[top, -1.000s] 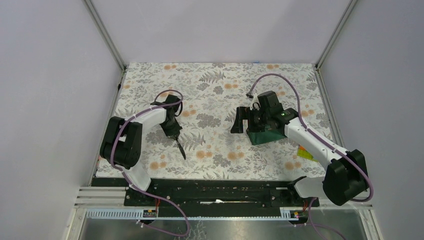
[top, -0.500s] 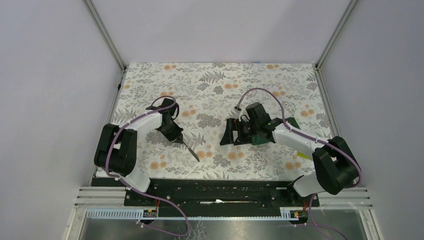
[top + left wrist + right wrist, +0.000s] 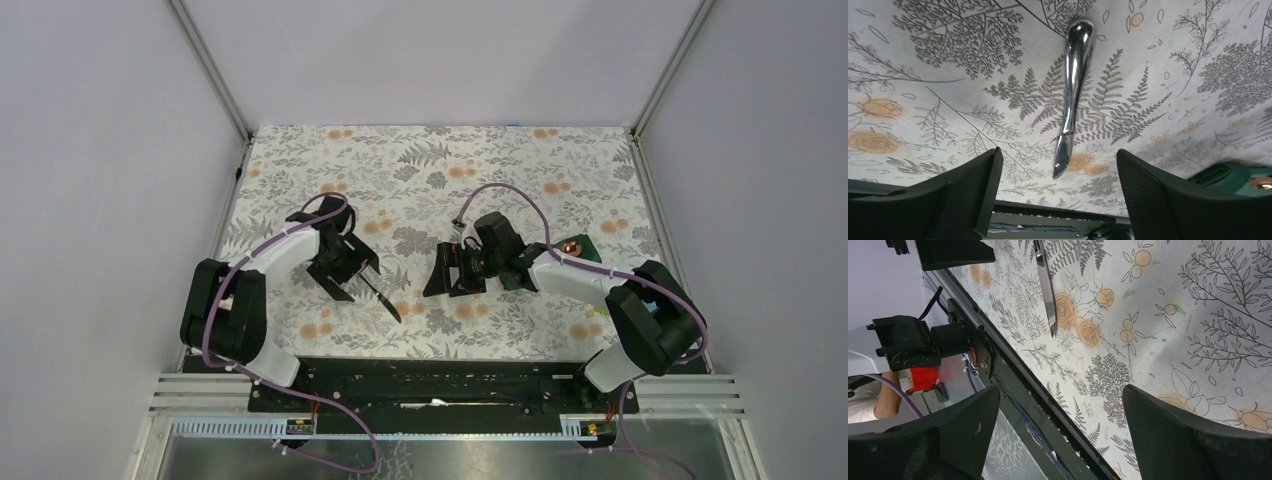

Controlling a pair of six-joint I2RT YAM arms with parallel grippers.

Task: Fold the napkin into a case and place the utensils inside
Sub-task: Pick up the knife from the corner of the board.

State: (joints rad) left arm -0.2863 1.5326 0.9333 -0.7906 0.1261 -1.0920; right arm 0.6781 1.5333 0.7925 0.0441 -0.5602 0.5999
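Note:
The silver knife [image 3: 385, 300] lies flat on the floral tablecloth [image 3: 420, 160], free of both grippers. My left gripper [image 3: 352, 277] stands open just behind its handle end; in the left wrist view the knife [image 3: 1073, 95] lies ahead of the spread jaws [image 3: 1058, 195]. My right gripper [image 3: 447, 280] is open too, low over the cloth to the right of the knife [image 3: 1045, 285]. The dark green napkin [image 3: 590, 247] shows behind the right arm and is mostly hidden by it. On it rests the copper bowl of the spoon [image 3: 572, 248].
A black rail [image 3: 440, 375] runs along the near table edge. Grey walls close in the left, far and right sides. A small bright block [image 3: 598, 313] peeks out beside the right arm's elbow.
My left gripper carried the knife toward the middle, then opened and let it go onto the cloth. The right arm swung left off the napkin toward the knife.

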